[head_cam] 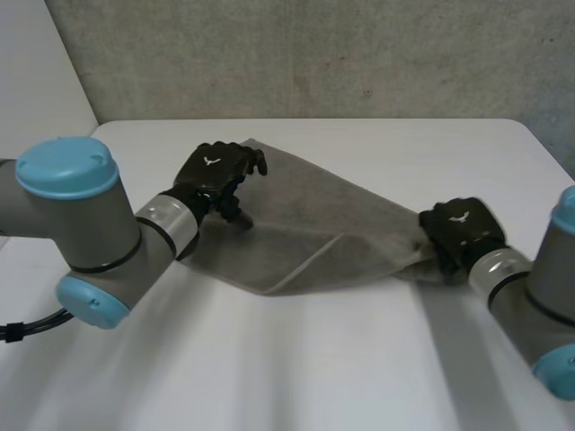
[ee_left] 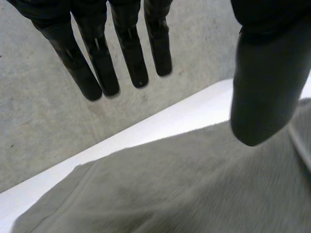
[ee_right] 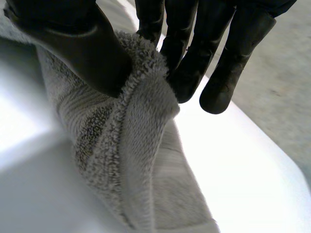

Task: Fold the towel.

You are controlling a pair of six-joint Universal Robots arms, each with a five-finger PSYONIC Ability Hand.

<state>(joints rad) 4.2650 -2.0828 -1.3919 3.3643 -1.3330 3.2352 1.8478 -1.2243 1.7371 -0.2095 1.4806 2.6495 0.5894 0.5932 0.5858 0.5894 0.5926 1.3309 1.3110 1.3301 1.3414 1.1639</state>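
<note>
Towel (head_cam: 314, 229) lies rumpled across the tabletop (head_cam: 305, 359), its right end pinched by the right robot hand (head_cam: 460, 232); the left robot hand (head_cam: 216, 171), spread wide above the far-left corner, should grip it before both lift.

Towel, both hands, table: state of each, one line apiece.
towel: lying on the table, not neatly folded, right end bunched up.
left hand: open, fingers straight over the towel's far left corner, holding nothing.
right hand: shut on the towel's right end, pinched between thumb and fingers.
table: white, bearing the towel.
</note>
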